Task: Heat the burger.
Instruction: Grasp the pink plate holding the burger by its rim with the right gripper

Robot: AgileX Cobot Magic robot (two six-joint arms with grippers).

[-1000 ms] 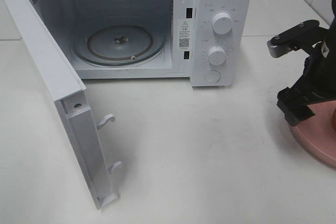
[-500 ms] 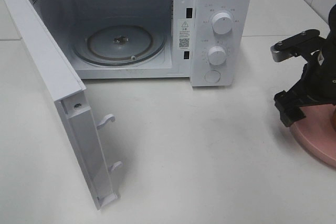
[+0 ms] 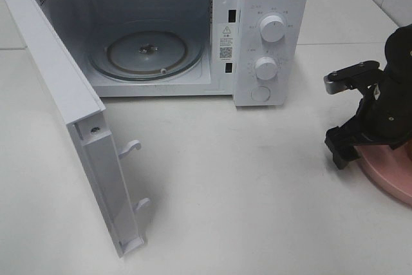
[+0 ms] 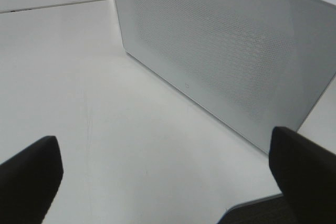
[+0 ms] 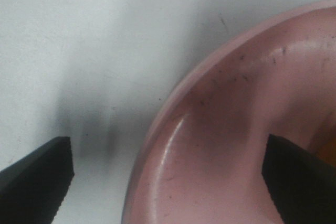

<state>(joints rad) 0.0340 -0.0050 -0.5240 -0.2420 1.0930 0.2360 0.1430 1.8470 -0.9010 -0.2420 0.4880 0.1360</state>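
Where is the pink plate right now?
The plate sits at the far right of the high view, right of the microwave and cut off by the frame; the open right claw hangs over its rim.

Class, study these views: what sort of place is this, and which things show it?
Probably a robot lab bench staged as a kitchen counter: a white microwave with its door standing open, a pink plate on the bare white table, and the right claw open over the plate's rim.

We see the right gripper [image 5: 168, 153] low at the right edge of the table [image 3: 257, 191], jaws spread wide; the left gripper [image 4: 163, 140] (wrist view only) gapes too.
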